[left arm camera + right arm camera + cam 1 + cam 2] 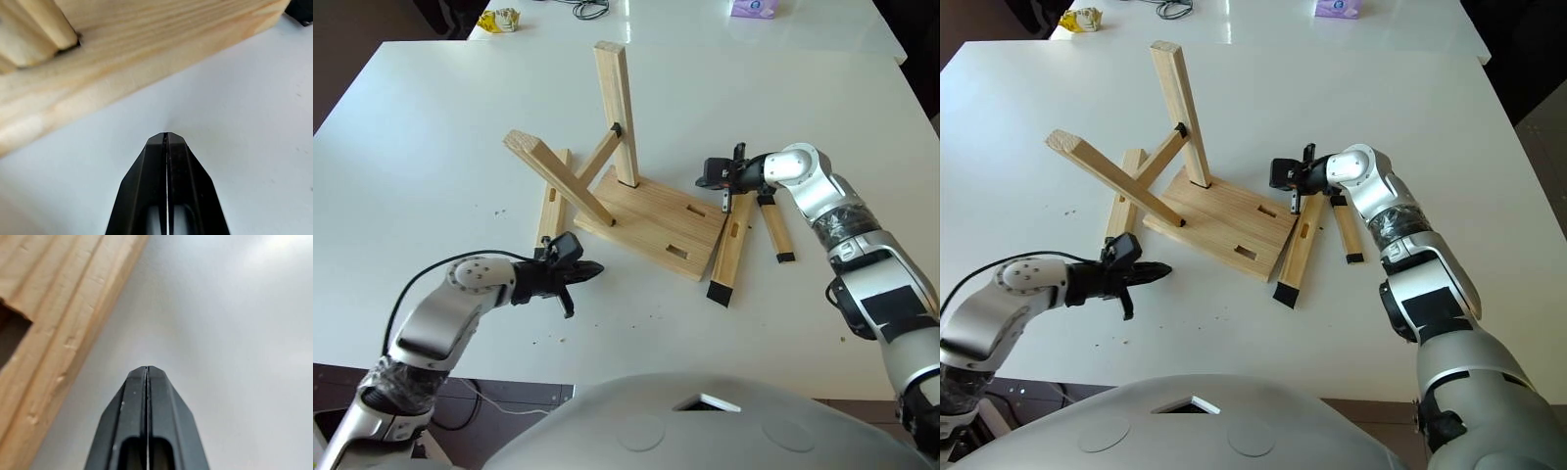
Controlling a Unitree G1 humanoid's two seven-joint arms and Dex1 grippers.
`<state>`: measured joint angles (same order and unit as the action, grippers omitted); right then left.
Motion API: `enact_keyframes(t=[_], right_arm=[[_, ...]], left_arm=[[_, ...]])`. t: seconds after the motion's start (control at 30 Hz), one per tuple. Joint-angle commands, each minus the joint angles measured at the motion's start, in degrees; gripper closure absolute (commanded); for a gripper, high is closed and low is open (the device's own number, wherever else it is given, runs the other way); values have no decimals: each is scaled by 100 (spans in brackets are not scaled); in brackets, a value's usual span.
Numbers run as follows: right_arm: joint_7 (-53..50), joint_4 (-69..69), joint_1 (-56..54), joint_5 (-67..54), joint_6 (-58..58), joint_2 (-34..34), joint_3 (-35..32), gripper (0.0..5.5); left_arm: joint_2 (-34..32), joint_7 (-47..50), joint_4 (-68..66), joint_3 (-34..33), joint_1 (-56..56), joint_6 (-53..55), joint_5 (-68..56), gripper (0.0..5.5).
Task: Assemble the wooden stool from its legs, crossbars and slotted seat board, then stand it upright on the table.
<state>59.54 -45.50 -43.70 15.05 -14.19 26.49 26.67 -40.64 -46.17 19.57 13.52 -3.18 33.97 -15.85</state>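
White desk (431, 117), a few dark specks near the front edge. Slotted seat board (651, 220) lies mid-desk with two legs slotted in, one upright (619, 108), one tilted (553, 171), crossbar (597, 157) between them. Loose leg (729, 255) at its right edge. Left gripper (167, 134) clenched, empty, just off the board's near side. Right gripper (147, 368) clenched, empty, by the right edge. Second table (705, 24) behind, with a yellow item (501, 20) and a purple box (753, 8).

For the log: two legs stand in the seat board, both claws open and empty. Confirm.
Wrong on the claws: both are shut, not open; the wrist views show the left claw and the right claw closed on nothing. The upright leg and the tilted leg do stand in the seat board.
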Motion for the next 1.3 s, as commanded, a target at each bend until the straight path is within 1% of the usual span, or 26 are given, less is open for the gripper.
enact_keyframes(t=[0.03,0.13,0.27,0.47,0.67,0.87,1.0,1.3], right_arm=[[615,476,154,-49,-129,145,104,548],[985,1218,520,-223,75,311,60,548],[1305,2229,999,-495,526,465,-11,548],[1183,3144,1551,-607,1262,468,-92,548],[1120,3754,2032,-646,1746,529,-67,548],[1136,4119,2203,-693,2012,680,-115,548],[1018,4074,2209,-600,2044,715,-125,548],[922,3884,2109,-586,2013,731,-190,548]], left_arm=[[197,221,-752,315,259,-46,465,550],[282,254,-1071,348,539,-210,559,550],[428,386,-1234,114,723,-229,510,550],[845,485,-1510,84,1087,-284,471,550],[1205,482,-1653,228,1211,-422,579,550],[1522,534,-2040,195,1323,-592,660,550],[1650,537,-2300,173,1447,-713,727,550],[1618,518,-2248,105,1253,-735,750,550]])
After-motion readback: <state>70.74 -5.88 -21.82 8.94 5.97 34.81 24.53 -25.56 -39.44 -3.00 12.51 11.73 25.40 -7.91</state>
